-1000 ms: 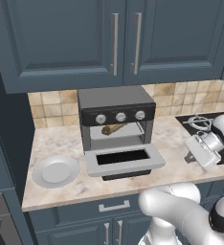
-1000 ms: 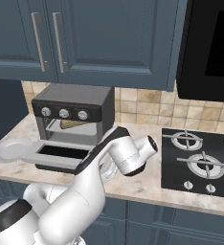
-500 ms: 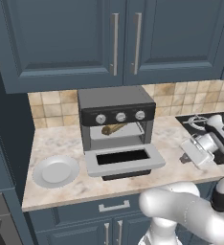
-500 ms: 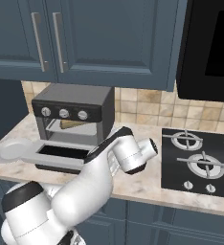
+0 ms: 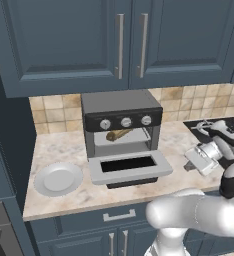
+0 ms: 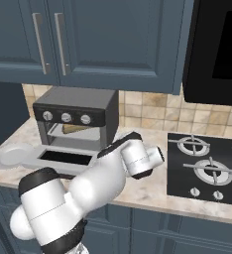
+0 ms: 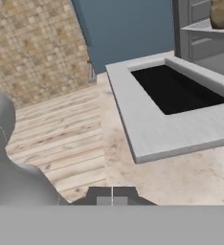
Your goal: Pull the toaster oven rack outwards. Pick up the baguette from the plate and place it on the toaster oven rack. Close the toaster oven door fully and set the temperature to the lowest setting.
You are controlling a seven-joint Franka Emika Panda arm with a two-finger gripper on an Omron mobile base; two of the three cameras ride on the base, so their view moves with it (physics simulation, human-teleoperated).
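Golden baguette lies on the rack inside the oven, whose door hangs open and flat. The plate sits left of the oven. Right of the door, the gripper is clenched on nothing.

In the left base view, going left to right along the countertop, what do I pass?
Round white-grey plate → boxy toaster oven with its light grey door folded open → shut gripper → black gas hob.

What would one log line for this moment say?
baguette: on rack | toaster oven door: open flat | plate: empty | fingers: shut, beside door
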